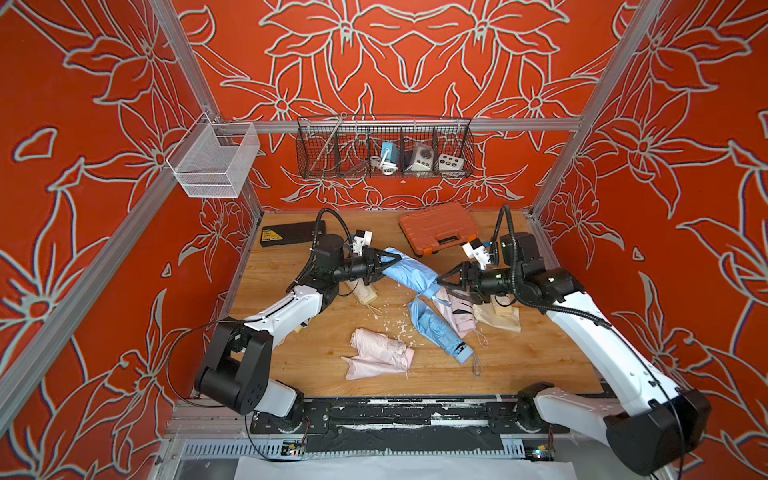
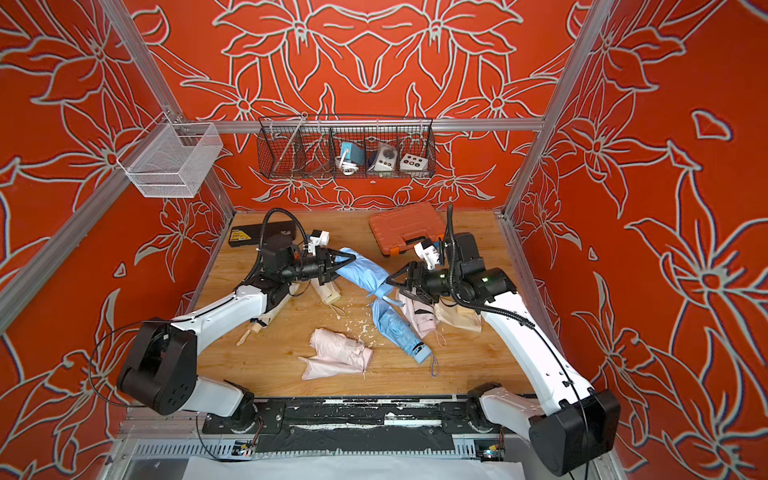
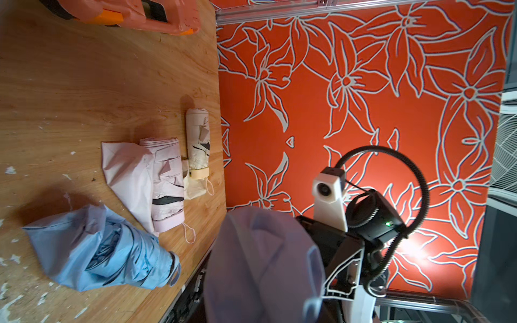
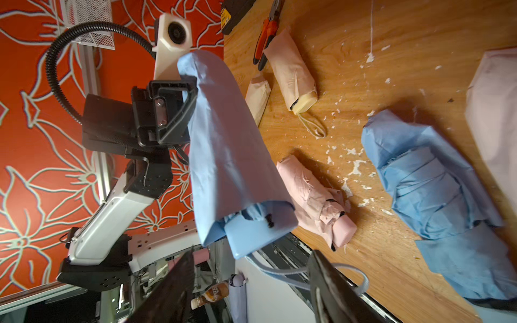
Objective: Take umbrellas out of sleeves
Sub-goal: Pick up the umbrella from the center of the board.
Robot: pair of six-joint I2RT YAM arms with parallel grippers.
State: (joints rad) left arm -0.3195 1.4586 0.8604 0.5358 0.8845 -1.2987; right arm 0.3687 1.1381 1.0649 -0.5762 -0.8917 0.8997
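Note:
A light blue sleeve with a blue umbrella inside hangs in the air between both arms. My left gripper is shut on the sleeve's closed end, and the fabric hides its jaws in the left wrist view. The umbrella's blue handle sticks out of the sleeve mouth. My right gripper stands open just at that handle, with the wrist cord draped over one finger. On the table lie another blue umbrella half in its sleeve, pink umbrellas and cream ones.
An orange case and a black case lie at the back of the wooden table. Orange-handled pliers lie beside a cream umbrella. White flakes litter the middle. A wire basket hangs on the back rail.

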